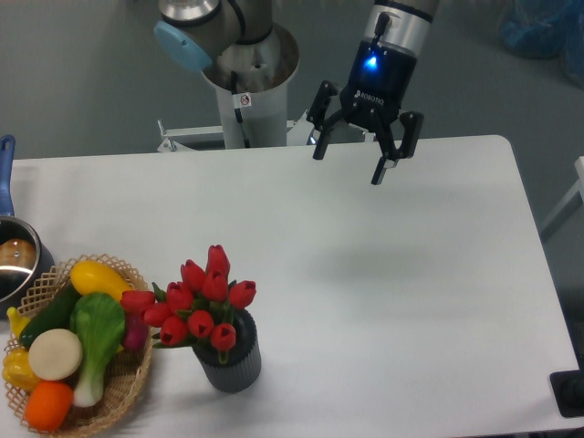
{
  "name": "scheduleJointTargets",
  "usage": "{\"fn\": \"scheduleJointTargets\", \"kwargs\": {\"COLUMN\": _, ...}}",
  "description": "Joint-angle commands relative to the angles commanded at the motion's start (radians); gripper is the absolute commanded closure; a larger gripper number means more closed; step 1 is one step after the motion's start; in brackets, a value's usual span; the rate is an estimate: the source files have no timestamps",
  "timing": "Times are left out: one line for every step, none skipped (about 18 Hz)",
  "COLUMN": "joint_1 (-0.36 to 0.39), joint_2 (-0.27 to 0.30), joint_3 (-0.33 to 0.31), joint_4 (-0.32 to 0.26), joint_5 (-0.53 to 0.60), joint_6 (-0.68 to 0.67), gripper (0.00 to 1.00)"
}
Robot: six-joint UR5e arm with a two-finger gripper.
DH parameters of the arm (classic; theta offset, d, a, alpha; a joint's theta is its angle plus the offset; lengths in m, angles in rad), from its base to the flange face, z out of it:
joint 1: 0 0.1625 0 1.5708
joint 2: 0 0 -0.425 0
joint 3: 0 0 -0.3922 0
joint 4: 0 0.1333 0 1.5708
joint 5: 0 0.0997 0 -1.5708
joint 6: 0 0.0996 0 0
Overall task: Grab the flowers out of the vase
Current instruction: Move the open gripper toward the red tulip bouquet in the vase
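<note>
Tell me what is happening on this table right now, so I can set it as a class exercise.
A robot arm holds its tool open above the far side of the table, gripping nothing. The red flowers stand in the dark ribbed vase near the front edge, well away from the tool and untouched. Left of the vase is a wicker basket of toy vegetables, and a pot sits at the left edge. The pick-up has not yet begun.

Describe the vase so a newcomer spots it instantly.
Start at the wicker basket of toy vegetables at the table's near-left corner. Just right of it stands the vase: a small dark grey ribbed cup, the only container holding red tulips.
</note>
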Motion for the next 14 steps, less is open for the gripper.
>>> {"fn": "scheduleJointTargets", "kwargs": {"joint_1": -0.023, "joint_2": -0.020, "joint_3": -0.003, "joint_4": 0.032, "joint_5": 0.000, "joint_6": -0.002, "gripper": 0.00}}
{"fn": "scheduleJointTargets", "kwargs": {"joint_1": -0.040, "joint_2": -0.040, "joint_3": -0.003, "joint_4": 0.063, "joint_5": -0.003, "joint_6": -0.008, "gripper": 0.00}}
{"fn": "scheduleJointTargets", "kwargs": {"joint_1": -0.052, "joint_2": -0.055, "joint_3": 0.000, "joint_4": 0.078, "joint_5": -0.003, "joint_6": -0.012, "gripper": 0.00}}
{"fn": "scheduleJointTargets", "kwargs": {"joint_1": -0.057, "joint_2": -0.063, "joint_3": 0.003, "joint_4": 0.080, "joint_5": -0.003, "joint_6": -0.014, "gripper": 0.00}}
{"fn": "scheduleJointTargets", "kwargs": {"joint_1": -0.057, "joint_2": -0.063, "joint_3": 0.003, "joint_4": 0.080, "joint_5": -0.005, "joint_6": -0.017, "gripper": 0.00}}
{"fn": "scheduleJointTargets", "kwargs": {"joint_1": -0.059, "joint_2": -0.066, "joint_3": 0.005, "joint_4": 0.080, "joint_5": -0.006, "joint_6": -0.031, "gripper": 0.00}}
{"fn": "scheduleJointTargets", "kwargs": {"joint_1": -0.059, "joint_2": -0.066, "joint_3": 0.006, "joint_4": 0.080, "joint_5": -0.011, "joint_6": -0.047, "gripper": 0.00}}
{"fn": "scheduleJointTargets", "kwargs": {"joint_1": -0.062, "joint_2": -0.066, "joint_3": 0.008, "joint_4": 0.080, "joint_5": -0.026, "joint_6": -0.070, "gripper": 0.00}}
{"fn": "scheduleJointTargets", "kwargs": {"joint_1": -0.066, "joint_2": -0.066, "joint_3": 0.012, "joint_4": 0.080, "joint_5": -0.034, "joint_6": -0.098, "gripper": 0.00}}
{"fn": "scheduleJointTargets", "kwargs": {"joint_1": -0.068, "joint_2": -0.068, "joint_3": 0.015, "joint_4": 0.080, "joint_5": -0.032, "joint_6": -0.121, "gripper": 0.00}}
{"fn": "scheduleJointTargets", "kwargs": {"joint_1": -0.068, "joint_2": -0.068, "joint_3": 0.020, "joint_4": 0.082, "joint_5": -0.032, "joint_6": -0.133, "gripper": 0.00}}
{"fn": "scheduleJointTargets", "kwargs": {"joint_1": -0.068, "joint_2": -0.069, "joint_3": 0.024, "joint_4": 0.082, "joint_5": -0.034, "joint_6": -0.141, "gripper": 0.00}}
{"fn": "scheduleJointTargets", "kwargs": {"joint_1": -0.068, "joint_2": -0.072, "joint_3": 0.028, "joint_4": 0.082, "joint_5": -0.034, "joint_6": -0.152, "gripper": 0.00}}
{"fn": "scheduleJointTargets", "kwargs": {"joint_1": -0.068, "joint_2": -0.074, "joint_3": 0.029, "joint_4": 0.082, "joint_5": -0.037, "joint_6": -0.162, "gripper": 0.00}}
